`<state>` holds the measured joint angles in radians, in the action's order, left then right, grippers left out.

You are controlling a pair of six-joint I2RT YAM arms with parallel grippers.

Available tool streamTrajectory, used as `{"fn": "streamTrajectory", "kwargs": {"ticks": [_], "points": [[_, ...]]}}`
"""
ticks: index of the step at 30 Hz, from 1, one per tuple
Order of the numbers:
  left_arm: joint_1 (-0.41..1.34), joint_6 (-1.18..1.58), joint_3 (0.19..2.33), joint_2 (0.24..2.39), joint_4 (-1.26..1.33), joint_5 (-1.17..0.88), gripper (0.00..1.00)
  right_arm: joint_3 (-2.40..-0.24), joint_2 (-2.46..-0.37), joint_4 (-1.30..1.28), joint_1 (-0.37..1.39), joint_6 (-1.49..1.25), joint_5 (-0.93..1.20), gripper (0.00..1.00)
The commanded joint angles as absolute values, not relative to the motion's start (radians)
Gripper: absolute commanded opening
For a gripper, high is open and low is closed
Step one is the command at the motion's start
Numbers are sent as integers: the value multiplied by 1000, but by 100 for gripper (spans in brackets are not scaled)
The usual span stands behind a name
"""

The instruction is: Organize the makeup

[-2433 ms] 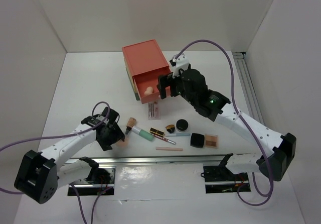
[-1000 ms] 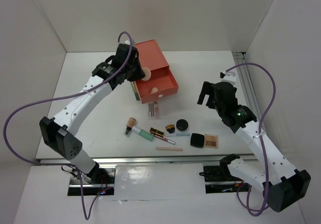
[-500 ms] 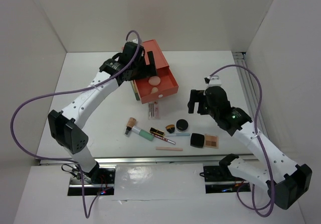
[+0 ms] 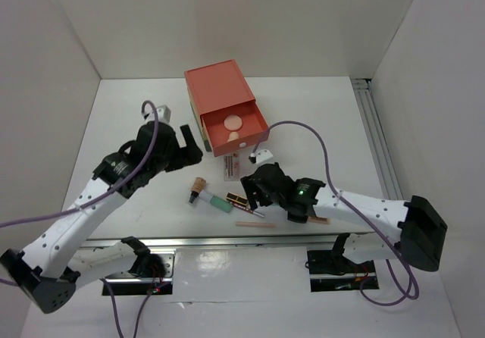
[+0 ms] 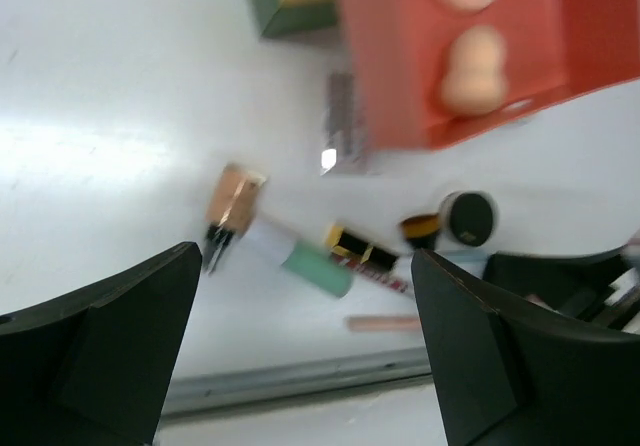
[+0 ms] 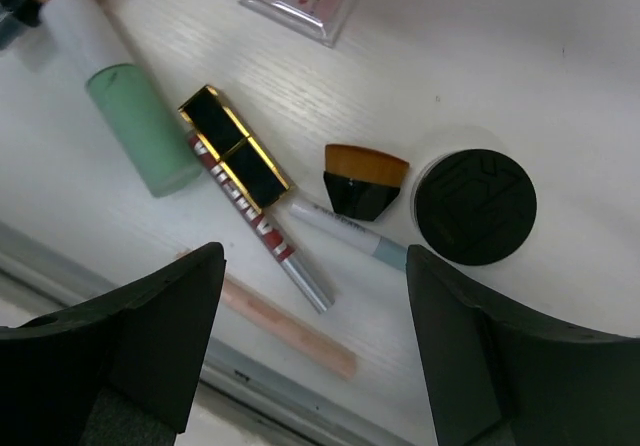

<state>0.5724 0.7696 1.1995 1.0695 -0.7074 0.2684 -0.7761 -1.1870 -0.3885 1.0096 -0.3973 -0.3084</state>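
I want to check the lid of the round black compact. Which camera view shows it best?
The right wrist view: the round black compact is sharp, whole and large there. The left wrist view shows it small and blurred. In the top external view the right arm covers it.

We see a white desk (image 4: 129, 118) boxed in by plain white panels: a back wall (image 4: 227, 20), a left wall (image 4: 38, 88) and a right wall (image 4: 432, 88). A metal rail (image 4: 227, 242) lines its near edge, and a side track (image 4: 371, 126) its right. The light is soft and even.
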Motion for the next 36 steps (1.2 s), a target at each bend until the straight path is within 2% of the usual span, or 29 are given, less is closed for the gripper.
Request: {"fn": "streamTrajectory", "kwargs": {"ticks": [1,6,12,16,28,32,36], "points": [[578,879,1082,952,-781,339,100,-805,-1293,-278,1025,-466,-451,80],[588,940,996,838,-883,371,100,-834,-1396,-258,1034,-526,-502,70],[588,954,973,807,-884,362,100,-834,-1469,-216,1016,-538,-502,68],[588,954,973,827,-893,362,100,-834,-1497,-196,1015,-538,-503,62],[588,974,933,836,-893,362,100,-844,-1577,-218,996,-588,-551,62],[588,983,923,827,-893,353,100,-844,-1586,-209,996,-598,-560,58],[588,983,923,818,-893,353,100,-844,-1618,-209,996,-607,-560,58]]}}
